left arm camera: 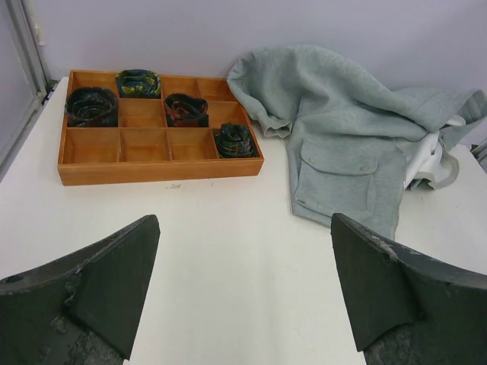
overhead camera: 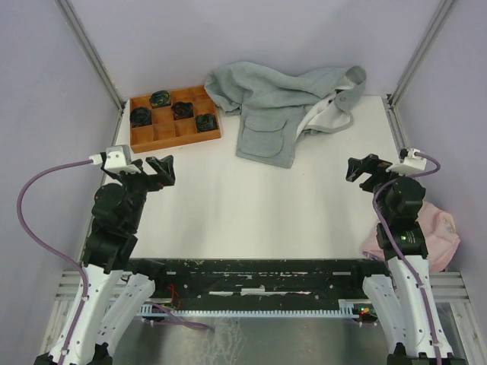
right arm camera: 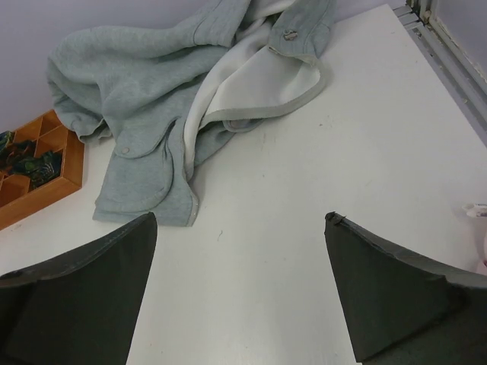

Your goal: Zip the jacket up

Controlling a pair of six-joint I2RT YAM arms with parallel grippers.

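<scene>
The light grey fleece jacket (overhead camera: 278,103) lies crumpled at the back middle of the table, its white lining showing on the right side. It also shows in the left wrist view (left arm camera: 342,122) and in the right wrist view (right arm camera: 144,99), where a zipper edge runs along its lower hem. My left gripper (overhead camera: 158,171) is open and empty at the left, well short of the jacket. My right gripper (overhead camera: 364,169) is open and empty at the right, also apart from it. In both wrist views the jaws stand wide apart over bare table.
A wooden compartment tray (overhead camera: 173,119) holding several dark coiled items stands at the back left, touching the jacket's left side. A pale pink cloth (overhead camera: 434,232) lies at the right edge beside the right arm. Metal frame posts rise at the back corners.
</scene>
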